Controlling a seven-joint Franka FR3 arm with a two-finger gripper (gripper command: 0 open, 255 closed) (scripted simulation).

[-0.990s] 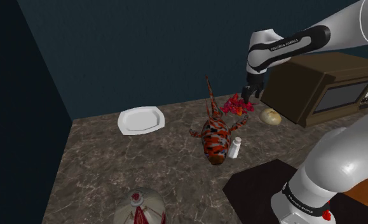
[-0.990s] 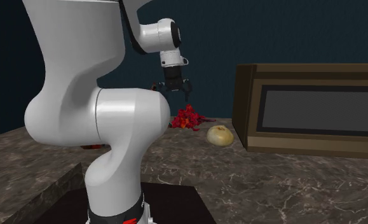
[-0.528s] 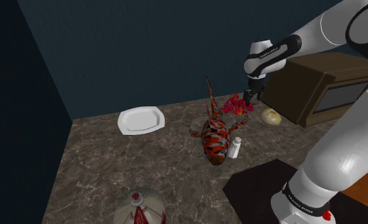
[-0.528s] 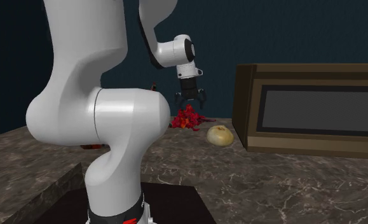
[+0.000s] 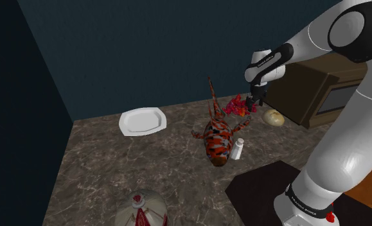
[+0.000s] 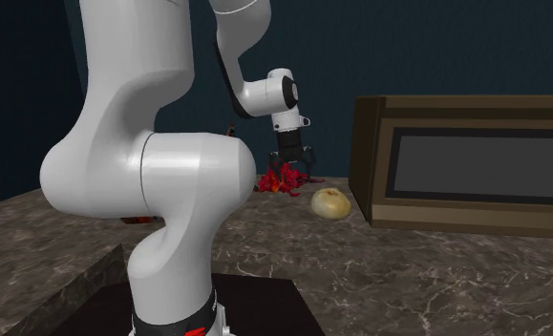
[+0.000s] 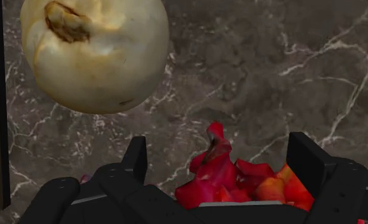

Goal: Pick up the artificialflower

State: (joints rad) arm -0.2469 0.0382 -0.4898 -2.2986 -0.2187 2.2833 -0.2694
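Observation:
The artificial flower (image 5: pixel 239 106) is a small heap of red and pink petals lying on the dark marble counter (image 5: pixel 114 167). It lies between an orange-and-black lizard figure and a pale round bulb. My gripper (image 5: pixel 256 103) hangs low over the flower (image 6: pixel 282 181), pointing down. Seen from the wrist, the gripper (image 7: pixel 222 160) is open, its two black fingers (image 7: pixel 136 156) standing on either side of the red petals (image 7: pixel 230 177). The petals rise between the jaws, which are not clasped on them.
A pale onion-like bulb (image 5: pixel 274 117) lies just beside the flower, and a brown box with a dark front panel (image 6: pixel 475 162) stands behind it. The lizard figure (image 5: pixel 216 138), a white shaker (image 5: pixel 238 149), a white plate (image 5: pixel 142 121) and a domed object (image 5: pixel 139 208) share the counter.
The gripper has come down from above the flower until its open fingers straddle the petals; in the second exterior view it also shifted right. The flower has not moved.

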